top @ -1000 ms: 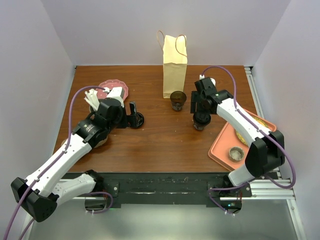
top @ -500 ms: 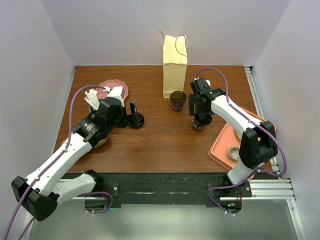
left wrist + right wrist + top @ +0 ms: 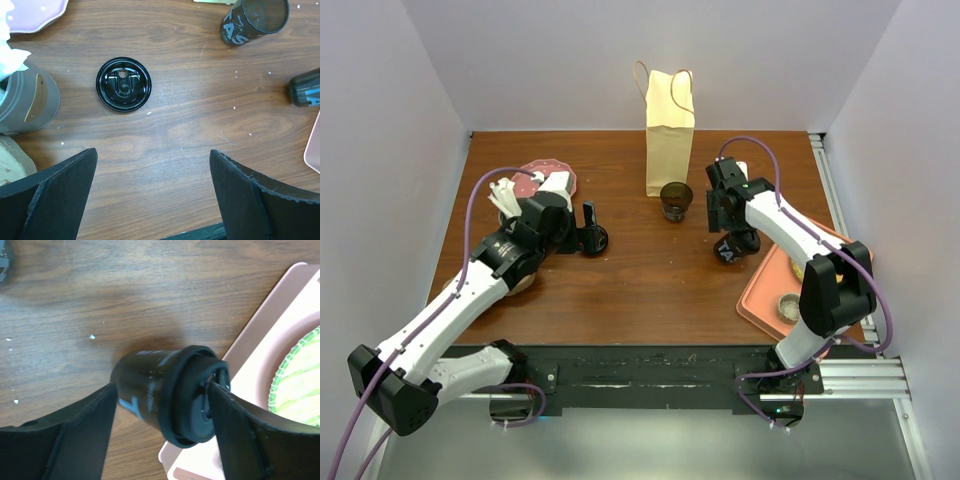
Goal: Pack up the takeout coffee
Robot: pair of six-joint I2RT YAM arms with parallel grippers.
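Takeout coffee [image 3: 150, 395] one, tipped; open cup [image 3: 255, 20] one; loose lid [image 3: 123, 84] one.

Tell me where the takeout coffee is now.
In the top view, the takeout coffee lies tipped on the table's right side, flanked by the right gripper, beside the tray.
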